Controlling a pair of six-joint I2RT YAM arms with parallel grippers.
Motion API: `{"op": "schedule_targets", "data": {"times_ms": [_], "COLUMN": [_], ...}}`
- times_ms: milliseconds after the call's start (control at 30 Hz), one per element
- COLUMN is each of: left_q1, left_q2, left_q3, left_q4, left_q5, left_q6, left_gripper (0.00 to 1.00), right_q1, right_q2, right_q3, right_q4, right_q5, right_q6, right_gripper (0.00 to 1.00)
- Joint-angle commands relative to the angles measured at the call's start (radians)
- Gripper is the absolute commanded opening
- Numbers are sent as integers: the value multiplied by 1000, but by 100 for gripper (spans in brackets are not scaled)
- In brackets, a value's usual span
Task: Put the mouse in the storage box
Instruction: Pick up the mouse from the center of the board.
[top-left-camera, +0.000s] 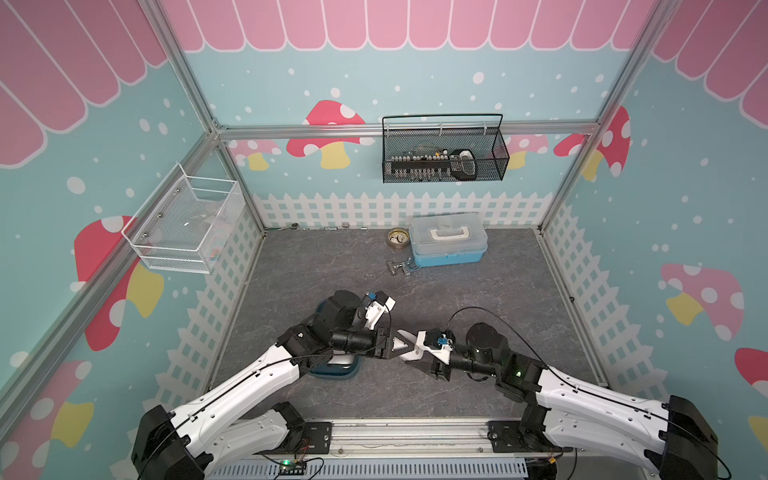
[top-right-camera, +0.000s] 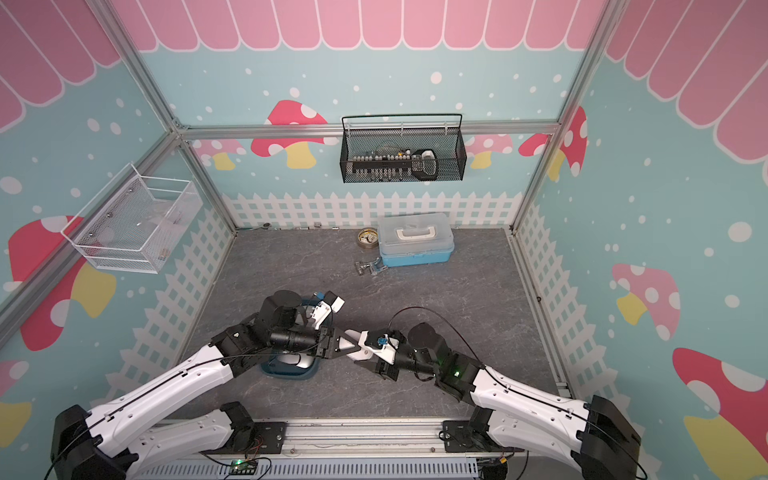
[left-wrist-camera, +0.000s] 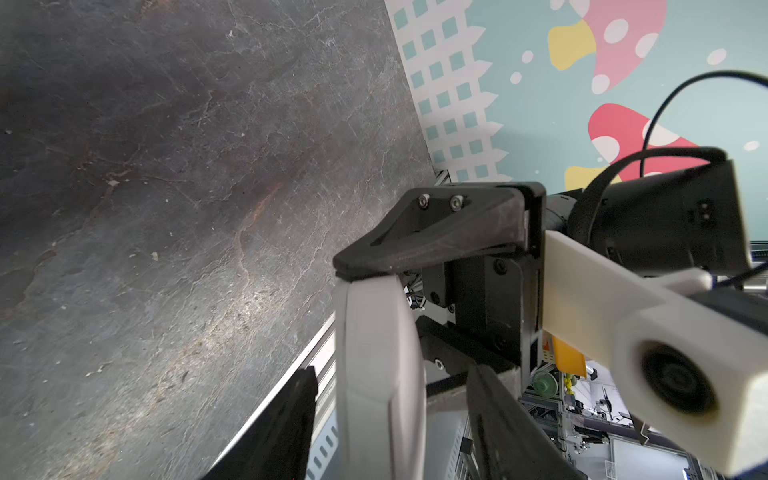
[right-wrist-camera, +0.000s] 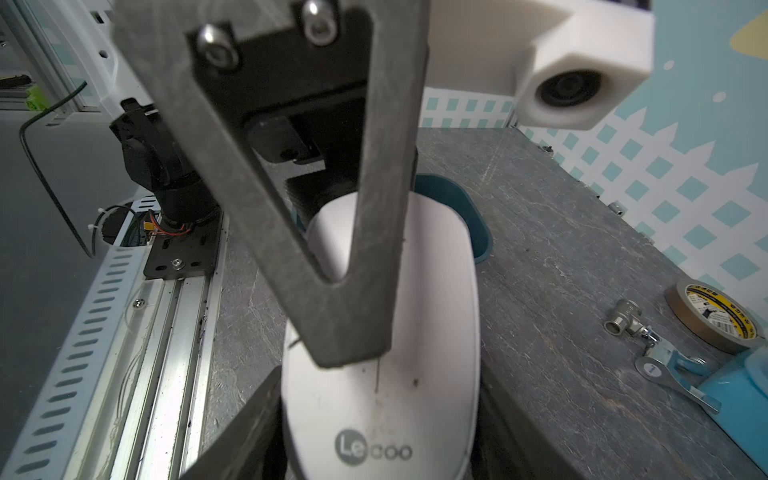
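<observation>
Not yet stowed. Under the left arm: storage box (top-left-camera: 330, 373), smooth teal plastic, low rounded rim. Spread around the mouse (right-wrist-camera: 436, 332), gaps showing: left gripper (left-wrist-camera: 390, 372). Hangs aloft near the box; glossy white oval shell. Clamped on its logo end: right gripper (right-wrist-camera: 378, 399). Probably needs handover, then lowering.

walls (top-left-camera: 291, 62): teal, mushroom print (pink scallops above) | floor (top-left-camera: 478, 311): grey slate
</observation>
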Motion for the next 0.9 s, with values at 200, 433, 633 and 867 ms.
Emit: {"op": "schedule_targets", "data": {"times_ms": [200, 433, 633, 867], "left_q1": [-5, -5, -4, 49], "left_q2": [-9, -6, -9, -25], "left_q3": [-3, 1, -2, -19], "left_q4": [33, 35, 35, 22], "left_q5": [-18, -29, -57, -56], "left_q6": [-7, -7, -5, 20], "left_gripper": [43, 28, 22, 21], "right_q1": [7, 8, 8, 8], "right_q2": [6, 9, 1, 6], "right_q3": [10, 16, 13, -2], "right_q4": [7, 4, 1, 1], "right_q5": [-5, 0, 15, 44], "right_q6": [-21, -17, -6, 31], "right_gripper": [41, 45, 82, 99]}}
